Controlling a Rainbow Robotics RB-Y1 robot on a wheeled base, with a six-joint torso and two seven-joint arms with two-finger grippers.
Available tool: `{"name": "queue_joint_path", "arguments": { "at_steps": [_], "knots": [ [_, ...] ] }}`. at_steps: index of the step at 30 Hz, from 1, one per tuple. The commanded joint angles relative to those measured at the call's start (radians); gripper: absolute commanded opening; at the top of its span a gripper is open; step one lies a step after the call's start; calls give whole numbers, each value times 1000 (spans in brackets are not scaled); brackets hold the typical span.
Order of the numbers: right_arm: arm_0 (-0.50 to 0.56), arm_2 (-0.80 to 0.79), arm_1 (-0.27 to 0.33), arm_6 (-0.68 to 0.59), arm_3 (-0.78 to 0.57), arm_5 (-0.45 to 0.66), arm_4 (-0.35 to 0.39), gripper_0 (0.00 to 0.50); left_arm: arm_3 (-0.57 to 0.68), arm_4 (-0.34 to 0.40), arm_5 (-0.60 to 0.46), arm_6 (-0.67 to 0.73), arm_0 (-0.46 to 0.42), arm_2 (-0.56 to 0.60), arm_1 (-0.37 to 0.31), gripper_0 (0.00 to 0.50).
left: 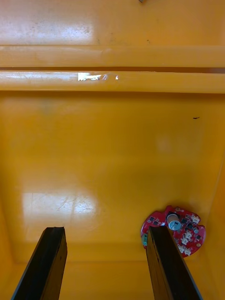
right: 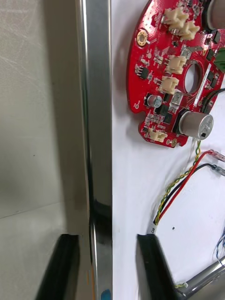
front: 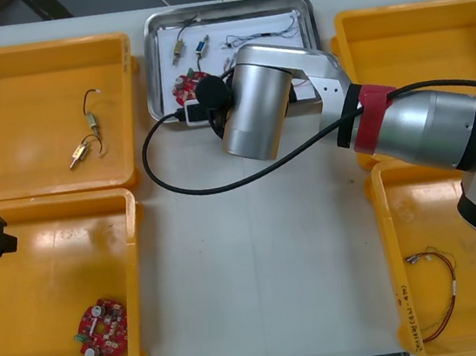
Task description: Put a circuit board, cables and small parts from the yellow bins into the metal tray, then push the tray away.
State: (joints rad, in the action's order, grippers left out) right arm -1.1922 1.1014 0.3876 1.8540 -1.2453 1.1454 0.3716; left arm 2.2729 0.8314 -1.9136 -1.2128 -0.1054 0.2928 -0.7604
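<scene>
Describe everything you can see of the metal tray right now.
The metal tray is rectangular, shiny metal with rounded corners and a white inside, flat at the table's far middle between the yellow bins. It holds a red circuit board, cables and small metal parts. The open right gripper straddles its near rim, one finger inside.

We read nothing legible; small writing on the rim of the near yellow bin, right of the metal tray, defeats us.
</scene>
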Motion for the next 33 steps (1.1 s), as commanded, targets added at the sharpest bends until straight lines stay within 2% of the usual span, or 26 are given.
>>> {"name": "queue_joint_path", "arguments": {
  "at_steps": [1,4,8,13,19,24,26,33],
  "knots": [
    [-56,5,-18,44,-9,4,-11,500,30,8,-6,-40,21,32,-37,500],
    [-56,-5,-19,44,-17,22,-8,500,30,8,-6,-40,21,32,-37,500],
    [-49,-77,-33,36,-55,137,46,500,30,8,-6,-40,21,32,-37,500],
    [17,-213,-49,33,-151,269,38,500,30,8,-6,-40,21,32,-37,500],
    [102,-367,-55,14,-316,496,36,500,30,8,-6,-40,21,32,-37,500],
    [171,-508,-78,-9,-460,732,4,500,30,8,-6,-40,21,32,-37,500],
    [191,-551,-81,-21,-503,774,3,500,30,8,-6,-40,21,32,-37,500],
    [266,-727,-79,-174,-648,774,33,500,30,8,-6,-40,21,32,-37,500]
  ]
}}
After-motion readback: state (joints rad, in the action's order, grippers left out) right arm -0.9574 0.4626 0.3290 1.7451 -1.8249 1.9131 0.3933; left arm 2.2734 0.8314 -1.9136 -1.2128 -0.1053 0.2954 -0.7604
